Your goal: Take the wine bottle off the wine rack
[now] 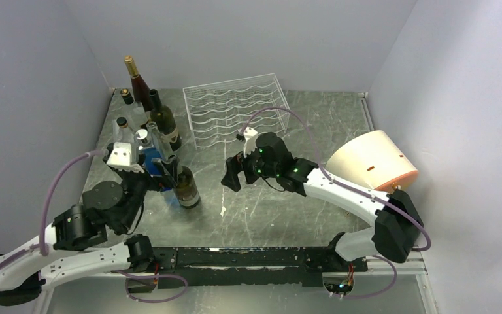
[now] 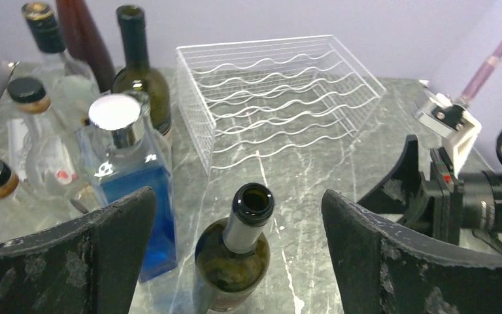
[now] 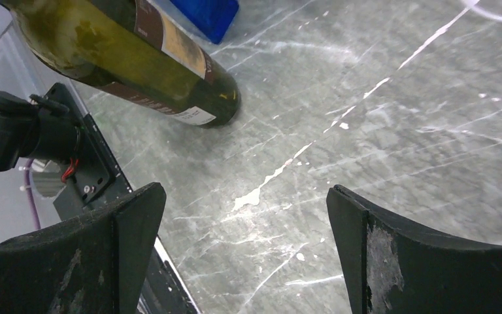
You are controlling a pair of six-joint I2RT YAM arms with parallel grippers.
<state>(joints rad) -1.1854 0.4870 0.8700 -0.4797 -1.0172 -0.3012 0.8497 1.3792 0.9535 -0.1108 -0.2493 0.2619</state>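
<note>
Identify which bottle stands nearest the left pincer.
The olive-green wine bottle with the open mouth, centred under the open left pincer; the blue bottle and the rest stand farther back.

Blue bottle (image 2: 134, 196), dark green bottle (image 2: 140, 85), clear bottles (image 2: 46, 154) clustered left; cream-orange cylinder (image 1: 372, 160) right

— Top camera, placement?
— High behind both arm bases, looking down and forward. Far off, with the whole surface (image 1: 268, 216) and rack (image 1: 235, 111) in frame.
— Left wrist?
— Close, above the left hand (image 2: 238, 196), facing the rack and back wall.
— Right wrist?
— Low over the right hand (image 3: 245, 190), tilted down at the surface.
— Shared?
— All three show the open bottle (image 1: 186, 188).
</note>
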